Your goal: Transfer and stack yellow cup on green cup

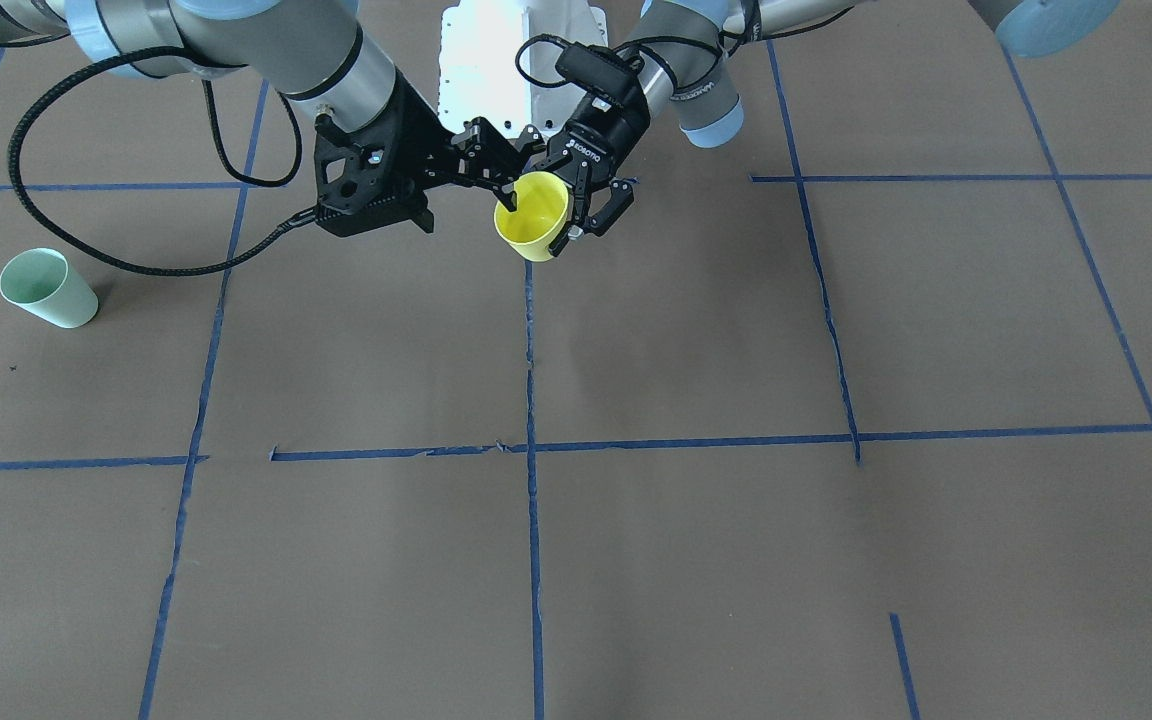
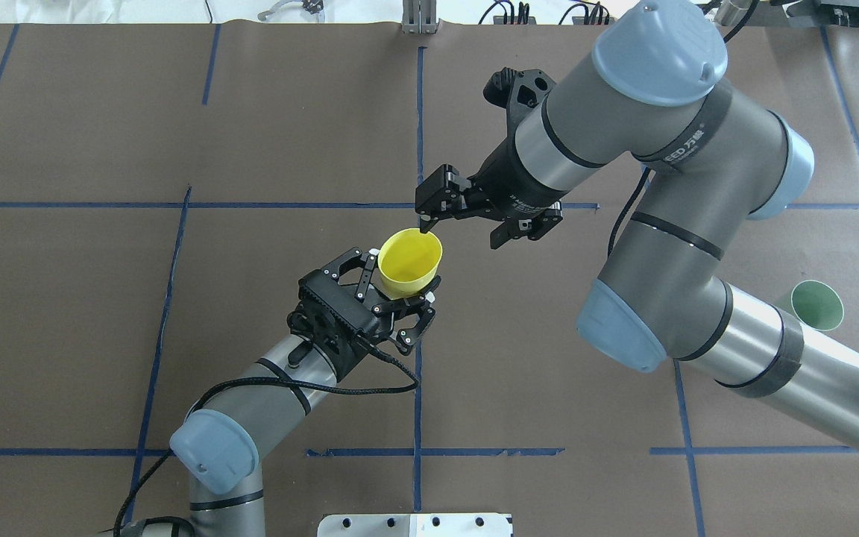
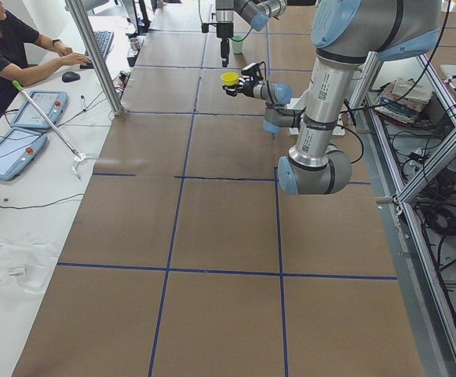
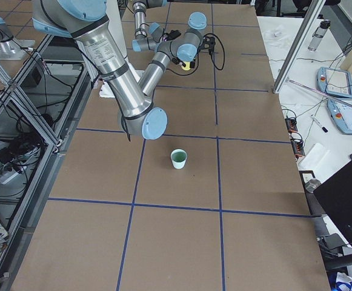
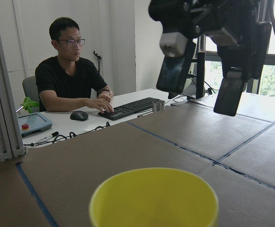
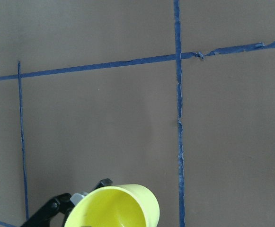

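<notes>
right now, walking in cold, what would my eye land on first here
The bright yellow cup stands out first, held above the middle of the table in the left gripper, mouth up. The right gripper is right beside it, open, with one fingertip at the cup's rim. Far off on the robot's right side, the pale green cup stands alone.

Smooth plastic yellow cup (image 2: 408,262), matt table (image 2: 86,313)

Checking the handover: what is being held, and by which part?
The left gripper holds the yellow cup by its side walls below the rim. The right gripper is open beside the rim, holding nothing.
</notes>
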